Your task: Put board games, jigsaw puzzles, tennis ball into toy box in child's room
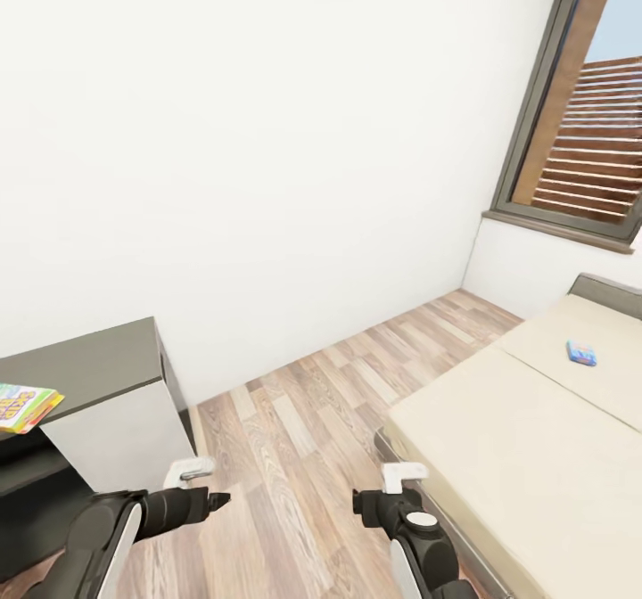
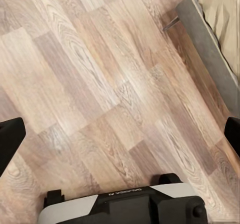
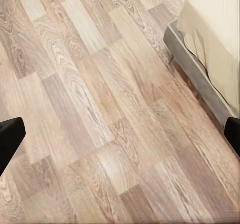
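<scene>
Both pincers empty, held low over wood floor: left pincer (image 1: 212, 498) and right pincer (image 1: 358, 503) spread wide. Board game (image 1: 581, 352) lies flat on bed (image 1: 499, 438), well ahead-right of right pincer. Likely light, stiff, thin; grip by edge. Colourful box (image 1: 25, 406) on dark surface (image 1: 89, 363), ahead-left of left pincer.

Pale wood-grain plank floor (image 1: 303, 438), smooth with a faint sheen. Beige bed (image 1: 526, 456) covered in matt cloth on a grey, possibly upholstered frame. Dark matt-topped table (image 1: 89, 367) with white smooth side. Brightly printed flat box (image 1: 27, 406), seemingly glossy card. Plain matt white wall (image 1: 267, 135).
</scene>
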`<state>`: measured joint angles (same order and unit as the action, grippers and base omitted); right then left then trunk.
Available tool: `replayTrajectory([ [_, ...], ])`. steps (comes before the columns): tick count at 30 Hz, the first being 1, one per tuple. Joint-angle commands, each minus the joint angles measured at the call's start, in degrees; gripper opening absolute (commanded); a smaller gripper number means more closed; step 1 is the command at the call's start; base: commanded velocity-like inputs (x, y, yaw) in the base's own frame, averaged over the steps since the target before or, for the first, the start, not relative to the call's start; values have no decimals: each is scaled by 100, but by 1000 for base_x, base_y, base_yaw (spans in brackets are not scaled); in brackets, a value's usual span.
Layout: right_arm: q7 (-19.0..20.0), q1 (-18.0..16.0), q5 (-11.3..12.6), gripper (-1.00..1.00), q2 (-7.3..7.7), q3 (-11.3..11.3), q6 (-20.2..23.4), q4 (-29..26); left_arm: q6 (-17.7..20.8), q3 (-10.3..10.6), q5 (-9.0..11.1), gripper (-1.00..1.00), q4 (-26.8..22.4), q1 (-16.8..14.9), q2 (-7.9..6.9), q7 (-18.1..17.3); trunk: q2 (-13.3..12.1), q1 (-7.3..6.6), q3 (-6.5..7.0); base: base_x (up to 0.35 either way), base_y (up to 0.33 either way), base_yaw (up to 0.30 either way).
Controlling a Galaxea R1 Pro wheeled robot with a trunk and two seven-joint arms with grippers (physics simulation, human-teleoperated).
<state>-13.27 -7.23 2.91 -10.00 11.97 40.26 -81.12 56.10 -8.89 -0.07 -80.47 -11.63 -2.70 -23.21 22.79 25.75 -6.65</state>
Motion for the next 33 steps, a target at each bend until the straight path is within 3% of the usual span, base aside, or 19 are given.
replayTrajectory([
  [1,-43,-7,40,100,0,8,20,0,32,-6,-2,100,-7,-4,3,-22,13,4,-16,0,0,-248],
  [21,-44,2,189,100,0,82,-38,0,30,-16,-2,100,-13,-6,-23,-31,13,4,-31,0,4,-43],
  [33,-44,2,193,100,0,79,-39,0,-5,-26,-2,100,-21,-9,-140,-32,13,4,-31,111,200,-163],
])
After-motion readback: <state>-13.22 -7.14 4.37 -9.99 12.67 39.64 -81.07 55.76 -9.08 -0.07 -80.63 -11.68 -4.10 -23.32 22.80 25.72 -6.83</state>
